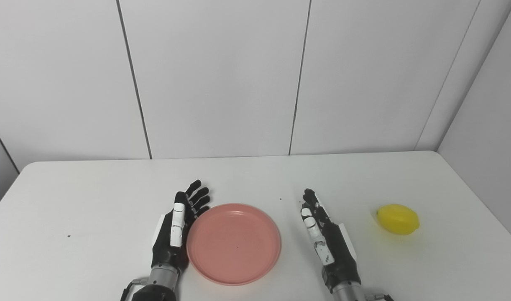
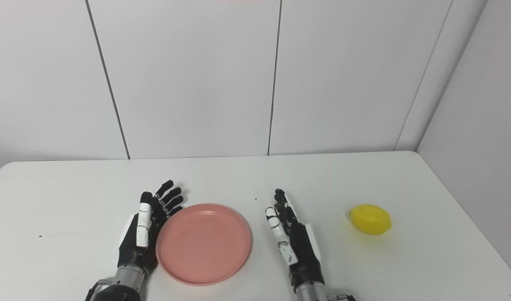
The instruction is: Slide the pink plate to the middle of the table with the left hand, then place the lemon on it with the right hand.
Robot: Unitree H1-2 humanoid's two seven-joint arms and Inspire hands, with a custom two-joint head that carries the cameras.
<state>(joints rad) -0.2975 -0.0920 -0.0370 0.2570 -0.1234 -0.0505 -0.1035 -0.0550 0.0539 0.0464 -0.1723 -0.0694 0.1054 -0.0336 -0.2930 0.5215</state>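
Note:
The pink plate (image 1: 233,243) lies flat near the table's front, about at mid-width, with nothing on it. My left hand (image 1: 178,228) stands on edge against the plate's left rim, fingers apart and stretched out, holding nothing. My right hand (image 1: 326,238) rests a short gap to the right of the plate, also open with fingers straight. The yellow lemon (image 1: 397,219) sits on the table further right, well clear of the right hand.
The white table (image 1: 92,200) runs back to a panelled white wall. Its right edge passes well to the right of the lemon, beside an angled side wall. A few small dark specks mark the tabletop.

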